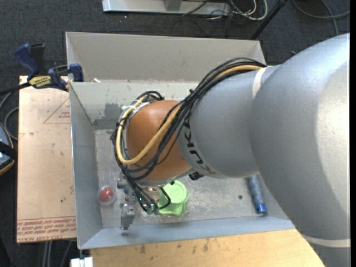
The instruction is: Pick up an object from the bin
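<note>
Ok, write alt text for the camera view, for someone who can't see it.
A grey robot arm reaches from the right into a grey metal bin, its gripper down near the lower left corner between a small red ball and a green object. A blue marker-like stick lies at right.

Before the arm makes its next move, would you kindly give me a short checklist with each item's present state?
1. Hand is inside the bin, near its front-left corner: ok.
2. Something is held in the hand: cannot tell.
3. Green thing lies close beside the hand, on the view's right: ok.
4. Red ball lies apart from the hand, on the view's left: ok.
5. Blue pen lies well away, by the right wall: ok.
6. Hand is clear of the front wall: cannot tell.
</note>
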{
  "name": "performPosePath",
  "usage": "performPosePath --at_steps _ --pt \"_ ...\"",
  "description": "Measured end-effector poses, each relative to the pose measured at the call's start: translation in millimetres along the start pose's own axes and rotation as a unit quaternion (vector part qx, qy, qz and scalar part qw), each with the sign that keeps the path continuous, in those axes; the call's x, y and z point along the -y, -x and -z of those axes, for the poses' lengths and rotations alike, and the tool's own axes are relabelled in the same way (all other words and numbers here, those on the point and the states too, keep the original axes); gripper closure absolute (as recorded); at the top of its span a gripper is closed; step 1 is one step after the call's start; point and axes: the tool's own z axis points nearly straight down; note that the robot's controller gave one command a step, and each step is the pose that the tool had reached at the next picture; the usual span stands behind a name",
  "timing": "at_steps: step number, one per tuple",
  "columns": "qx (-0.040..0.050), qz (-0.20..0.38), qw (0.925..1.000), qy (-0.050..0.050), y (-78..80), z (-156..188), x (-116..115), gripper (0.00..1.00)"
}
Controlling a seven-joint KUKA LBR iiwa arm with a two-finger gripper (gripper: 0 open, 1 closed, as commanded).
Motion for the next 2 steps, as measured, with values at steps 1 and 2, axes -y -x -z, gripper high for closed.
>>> performPosePath --at_steps 1,2 --pt "0.0032 0.279 0.9601 -0.008 13.4 -36.8 2.0 0.0" --pt "0.0147 0.316 0.9488 0.001 19.1 -51.1 69.9 0.0"
